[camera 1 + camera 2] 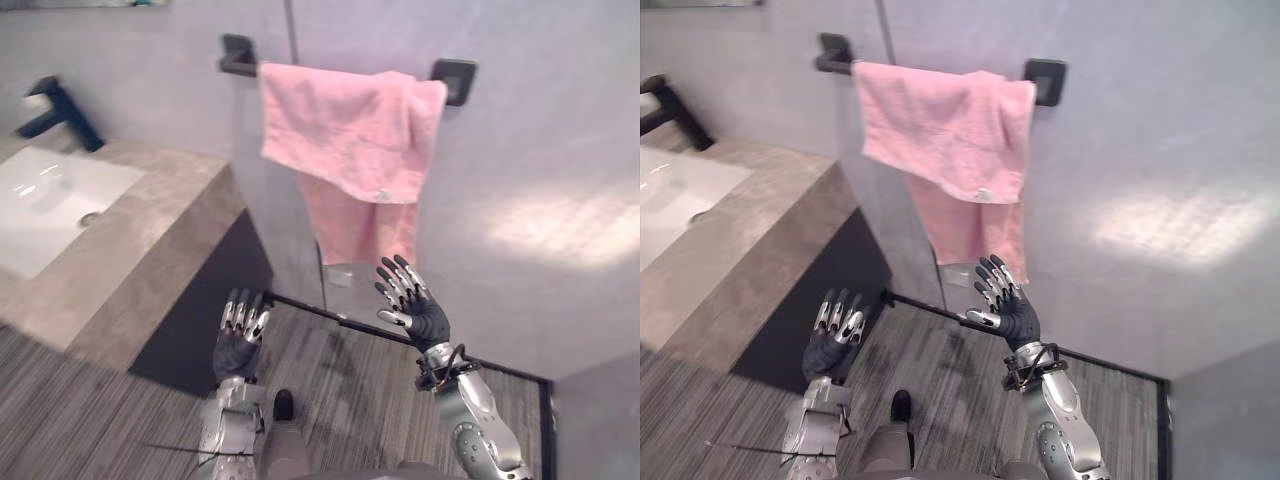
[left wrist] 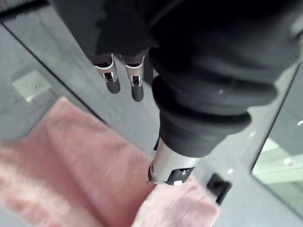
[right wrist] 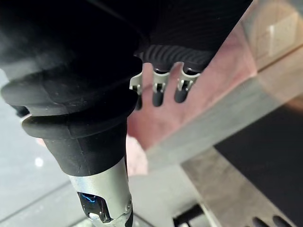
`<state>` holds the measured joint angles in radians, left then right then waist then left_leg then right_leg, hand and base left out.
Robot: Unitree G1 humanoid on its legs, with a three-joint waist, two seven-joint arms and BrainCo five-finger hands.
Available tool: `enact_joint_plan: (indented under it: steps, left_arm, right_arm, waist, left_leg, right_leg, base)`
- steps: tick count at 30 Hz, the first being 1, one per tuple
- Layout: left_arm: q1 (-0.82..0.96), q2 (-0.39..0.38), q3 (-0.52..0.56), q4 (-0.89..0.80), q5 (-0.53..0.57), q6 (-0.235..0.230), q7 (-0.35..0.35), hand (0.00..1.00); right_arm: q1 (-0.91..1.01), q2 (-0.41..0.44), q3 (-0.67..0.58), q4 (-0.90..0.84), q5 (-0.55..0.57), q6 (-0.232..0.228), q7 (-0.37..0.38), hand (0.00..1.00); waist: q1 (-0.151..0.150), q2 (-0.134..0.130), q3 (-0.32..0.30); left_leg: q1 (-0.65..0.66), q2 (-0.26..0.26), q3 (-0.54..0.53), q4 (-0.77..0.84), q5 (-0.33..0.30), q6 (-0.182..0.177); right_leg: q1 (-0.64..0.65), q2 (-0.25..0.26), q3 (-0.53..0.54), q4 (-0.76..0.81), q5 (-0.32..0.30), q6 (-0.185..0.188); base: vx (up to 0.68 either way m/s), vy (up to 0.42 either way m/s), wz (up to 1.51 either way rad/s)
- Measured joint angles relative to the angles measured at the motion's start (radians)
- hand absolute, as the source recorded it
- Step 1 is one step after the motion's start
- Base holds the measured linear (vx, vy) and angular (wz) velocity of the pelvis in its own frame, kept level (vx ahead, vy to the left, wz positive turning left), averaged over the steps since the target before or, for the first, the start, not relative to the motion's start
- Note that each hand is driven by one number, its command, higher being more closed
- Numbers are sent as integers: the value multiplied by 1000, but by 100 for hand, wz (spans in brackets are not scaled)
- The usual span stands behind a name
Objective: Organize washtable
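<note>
I have both arms raised in front of the pink towel (image 1: 345, 130), and neither hand is touching it. My right hand (image 1: 425, 318) sits just below the towel's lower hem, fingers (image 1: 398, 280) straight and fanned apart, pointing up at the cloth, with the thumb out to the side and nothing in its grasp. The right forearm (image 1: 480, 420) rises steeply beneath it. My left hand (image 1: 240, 345) is lower and off to the left of the towel, well apart from it, its back towards my head camera. Its fingers (image 2: 123, 78) are straight and close together, also holding nothing. The left forearm (image 1: 228, 430) stands almost upright under it.
</note>
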<state>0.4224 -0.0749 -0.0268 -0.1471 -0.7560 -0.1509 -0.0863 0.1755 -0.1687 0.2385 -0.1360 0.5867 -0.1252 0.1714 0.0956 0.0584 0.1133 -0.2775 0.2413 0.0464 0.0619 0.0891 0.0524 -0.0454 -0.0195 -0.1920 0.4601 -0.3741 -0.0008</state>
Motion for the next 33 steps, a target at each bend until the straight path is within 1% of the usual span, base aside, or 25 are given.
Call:
enact_joint_plan:
  steps: [1, 2, 3, 4, 5, 6, 7, 8, 9, 10, 11, 12, 13, 14, 15, 16, 17, 18, 19, 20, 21, 23, 26, 30, 33]
  left_arm:
    - [15, 9, 16, 1, -8, -2, -2, 0]
    - [22, 9, 22, 2, -8, -2, -2, 0]
    - [36, 10, 24, 7, -8, -2, -2, 0]
    - [42, 8, 25, 12, -8, -2, -12, 0]
    - [39, 8, 24, 25, -8, -1, -24, 0]
    - [38, 8, 22, 31, -8, -1, -25, 0]
    - [17, 14, 14, 44, -8, 0, -28, 0]
    - [-3, 36, 19, 58, -8, 4, -29, 0]
    - [-19, 42, 24, 67, -8, 9, -30, 0]
    - [-42, 52, 33, 85, -7, 9, -29, 0]
    - [-56, 52, 19, 104, -7, 10, -30, 0]
    - [-60, 52, 7, 108, -7, 11, -29, 0]
    - [-61, 68, -28, 107, -7, 11, -27, 0]
    - [-66, 84, -42, 108, -7, 11, -25, 0]
    - [-71, 101, -47, 126, -6, 13, -23, 0]
    - [-77, 98, -54, 133, -7, 16, -17, 0]
    - [-77, 93, -62, 145, -6, 16, -19, 0]
    - [-82, 88, -68, 157, -6, 17, -19, 0]
    - [-89, 82, -86, 167, -1, 19, -19, 0]
    - [-91, 87, -98, 169, 2, 21, -20, 0]
    - [-91, 94, -99, 170, 2, 24, -20, 0]
    - [-91, 108, -99, 175, 7, 26, -21, 0]
    - [-90, 131, -98, 189, 23, 39, -22, 0]
    - [-92, 137, -82, 189, 67, 54, -23, 0]
    - [-95, 135, -59, 189, 96, 56, -25, 0]
  right_arm:
    - [-10, -1, -2, 10, -2, 0, 3, 0]
    - [-25, -1, -2, 21, -3, 2, 4, 0]
    - [-44, 2, 4, 33, -4, 2, 6, 0]
    - [-46, 2, 4, 32, -6, 1, 10, 0]
    - [-40, 1, 5, 31, -8, 0, 13, 0]
    - [-36, 0, 2, 32, -8, -2, 13, 0]
    - [-36, -7, -13, 45, -8, -1, 12, 0]
    - [-29, 19, -24, 58, -9, 6, 14, 0]
    - [-24, 31, -42, 64, -9, 5, 18, 0]
    - [-9, 54, -85, 74, -9, 6, 19, 0]
    - [9, 54, -115, 72, -9, 6, 19, 0]
    - [17, 51, -135, 72, -9, 6, 19, 0]
    - [37, 47, -170, 76, -9, 11, 17, 0]
    - [50, 56, -187, 78, -10, 15, 18, 0]
    - [76, 70, -201, 78, -11, 16, 23, 0]
    - [77, 91, -229, 83, -11, 17, 22, 0]
    - [87, 93, -243, 84, -11, 18, 19, 0]
    - [93, 91, -249, 87, -11, 18, 19, 0]
    - [91, 93, -264, 103, -10, 20, 18, 0]
    - [84, 101, -271, 127, -10, 26, 9, 0]
    - [81, 108, -271, 132, -10, 27, 6, 0]
    - [74, 135, -258, 132, -11, 28, 5, 0]
    - [52, 152, -235, 133, -13, 36, 3, 0]
    - [22, 162, -195, 154, -37, 40, -4, 0]
    - [16, 163, -176, 165, -40, 57, -13, 0]
  waist:
    - [5, -27, 17]
    - [8, -31, 21]
    - [3, -37, 22]
    - [2, -30, 17]
    - [-1, -11, 1]
    - [-6, 15, -10]
    - [-20, 25, -10]
    - [-58, -6, -31]
    - [-61, -17, -28]
    - [-56, -28, -23]
    - [-72, -17, -30]
    - [-85, -5, -29]
    - [-88, -12, -33]
    - [-98, -43, -48]
    - [-115, -74, -67]
    - [-110, -53, -71]
    - [-119, -44, -67]
    - [-126, -30, -71]
    - [-137, -13, -71]
    - [-135, -1, -75]
    - [-137, -6, -71]
    - [-136, -12, -68]
    - [-136, -19, -55]
    - [-135, -33, -5]
    - [-133, -48, 27]
  left_leg:
    - [-11, -11, 30, 20, -81, -42]
    - [-18, -20, 36, 64, -79, -44]
    - [-32, -40, 44, 186, -78, -42]
    - [-25, -48, 52, 266, -83, -40]
    - [-20, -40, 88, 387, -92, -20]
    - [-24, -30, 127, 402, -115, -20]
    - [-43, -42, 160, 334, -68, -25]
    - [7, -103, 120, 103, 44, -65]
    - [17, -97, 168, 152, -8, -32]
    - [57, -42, 293, 349, -166, 0]
    - [80, -14, 331, 386, -181, -13]
    - [74, -11, 352, 386, -170, -17]
    - [54, -59, 374, 344, -119, 11]
    - [59, -117, 332, 246, -75, -10]
    - [93, -163, 314, 136, -59, 3]
    - [111, -114, 405, 252, -160, 13]
    - [151, -71, 454, 267, -177, -24]
    - [168, -53, 464, 253, -176, -43]
    - [194, -53, 456, 205, -161, -101]
    - [194, -83, 456, 166, -166, -101]
    - [192, -105, 448, 142, -166, -101]
    - [196, -135, 446, 79, -164, -93]
    - [215, -168, 446, 21, -141, -58]
    - [235, -204, 455, 9, -138, -50]
    - [222, -228, 448, 0, -149, -27]
  right_leg:
    - [8, -34, -27, -32, 25, -19]
    - [7, -50, -35, -38, 33, -24]
    - [8, -72, -56, -59, 53, -22]
    - [10, -81, -70, -77, 67, -17]
    - [5, -84, -101, -77, 76, -14]
    - [-4, -72, -125, -59, 75, -13]
    - [-44, -67, -137, -48, 67, -36]
    - [-49, -76, -144, -149, 113, -49]
    - [-39, -92, -197, -181, 151, -29]
    - [-22, -121, -278, -173, 164, -32]
    - [-20, -138, -338, -143, 162, -35]
    - [-20, -150, -380, -112, 159, -39]
    - [-51, -176, -413, -59, 132, -45]
    - [-61, -191, -404, -94, 130, -41]
    - [-51, -223, -464, -137, 130, -21]
    - [-35, -246, -540, -129, 151, -15]
    - [-28, -272, -599, -108, 154, -11]
    - [-27, -290, -633, -88, 154, -11]
    - [-29, -323, -676, -52, 154, -9]
    - [-28, -352, -700, -38, 166, 9]
    - [-23, -369, -722, -37, 179, 19]
    - [-22, -381, -743, -46, 212, 22]
    - [-15, -384, -732, -82, 286, 8]
    - [-9, -379, -628, -162, 409, 23]
    - [-11, -368, -577, -225, 449, 31]
  base:
    - [-146, 5, 88]
    - [-155, 44, 68]
    - [-133, 2, 46]
    - [-141, 49, 65]
    - [-76, 69, 64]
    - [-131, 63, 102]
    - [-202, 8, 160]
    - [-191, 9, 175]
    - [-161, 11, 200]
    - [-88, 40, 175]
    - [-96, 21, 183]
    - [-142, 73, 185]
    - [-146, 52, 171]
    - [-177, 50, 199]
    - [-109, 24, 183]
    - [-69, 76, 203]
    - [-55, 126, 170]
    - [-56, 220, 171]
    - [-82, 301, 139]
    - [-84, 310, 127]
    - [-67, 248, 74]
    - [-75, 267, 53]
    - [-97, 256, 18]
    - [-101, 175, -9]
    - [-143, 98, -3]
